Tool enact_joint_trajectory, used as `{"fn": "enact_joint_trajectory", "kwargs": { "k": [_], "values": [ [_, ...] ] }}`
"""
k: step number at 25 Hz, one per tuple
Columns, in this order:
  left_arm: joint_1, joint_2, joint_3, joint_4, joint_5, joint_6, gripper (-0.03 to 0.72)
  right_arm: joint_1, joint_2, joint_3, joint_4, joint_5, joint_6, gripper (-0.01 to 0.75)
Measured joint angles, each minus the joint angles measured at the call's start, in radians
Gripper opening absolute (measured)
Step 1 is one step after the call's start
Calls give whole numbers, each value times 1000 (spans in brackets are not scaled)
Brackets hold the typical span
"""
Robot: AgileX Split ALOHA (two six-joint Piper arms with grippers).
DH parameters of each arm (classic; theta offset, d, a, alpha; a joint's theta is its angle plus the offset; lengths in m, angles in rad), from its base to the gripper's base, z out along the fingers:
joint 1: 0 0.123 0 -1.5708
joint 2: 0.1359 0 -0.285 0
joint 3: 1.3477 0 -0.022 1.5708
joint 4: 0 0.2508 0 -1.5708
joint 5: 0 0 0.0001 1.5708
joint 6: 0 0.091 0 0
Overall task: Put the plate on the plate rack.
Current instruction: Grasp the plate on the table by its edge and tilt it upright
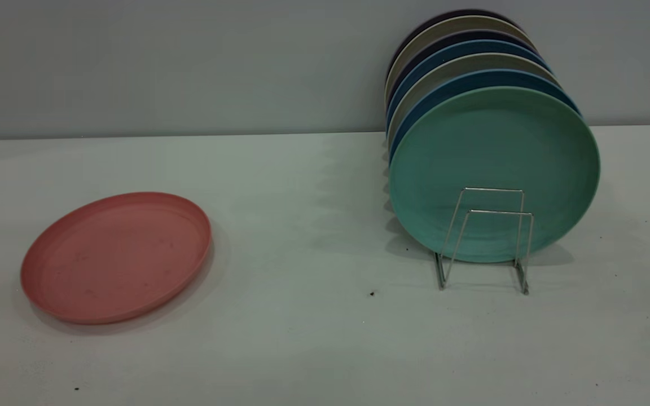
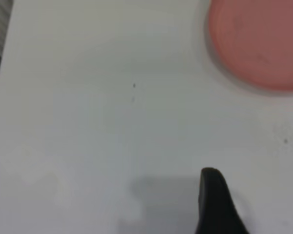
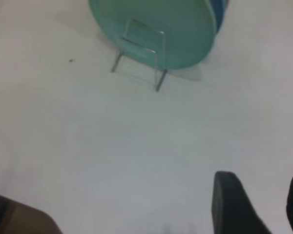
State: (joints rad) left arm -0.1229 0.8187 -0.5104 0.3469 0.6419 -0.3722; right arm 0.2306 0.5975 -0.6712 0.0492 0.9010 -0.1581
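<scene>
Salmon-pink plate (image 1: 116, 257) lying flat on the white table (image 1: 313, 338) at near left, well apart from the wire plate rack (image 1: 486, 239) holding a teal-green plate (image 1: 494, 169) and blue plates (image 1: 460, 73) behind it; right gripper (image 3: 256, 204) spread open, left gripper (image 2: 254, 204) likewise.

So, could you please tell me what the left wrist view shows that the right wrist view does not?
Only the left wrist view shows the salmon-pink plate, lying flat, with the left gripper above bare table nearby. Only the right wrist view shows the plate rack, the teal-green plate standing in it, a blue plate behind, and the open right gripper. Both show the white table.
</scene>
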Motion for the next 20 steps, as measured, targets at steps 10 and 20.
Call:
{"fn": "enact_joint_trajectory", "kwargs": {
  "k": [10,20],
  "values": [
    [0,578,-143,35,-275,-115,452,0,332,-63,135,-140,-101,293],
    [78,978,-449,14,-218,-106,452,0,513,-65,202,-225,-171,293]
  ]
}}
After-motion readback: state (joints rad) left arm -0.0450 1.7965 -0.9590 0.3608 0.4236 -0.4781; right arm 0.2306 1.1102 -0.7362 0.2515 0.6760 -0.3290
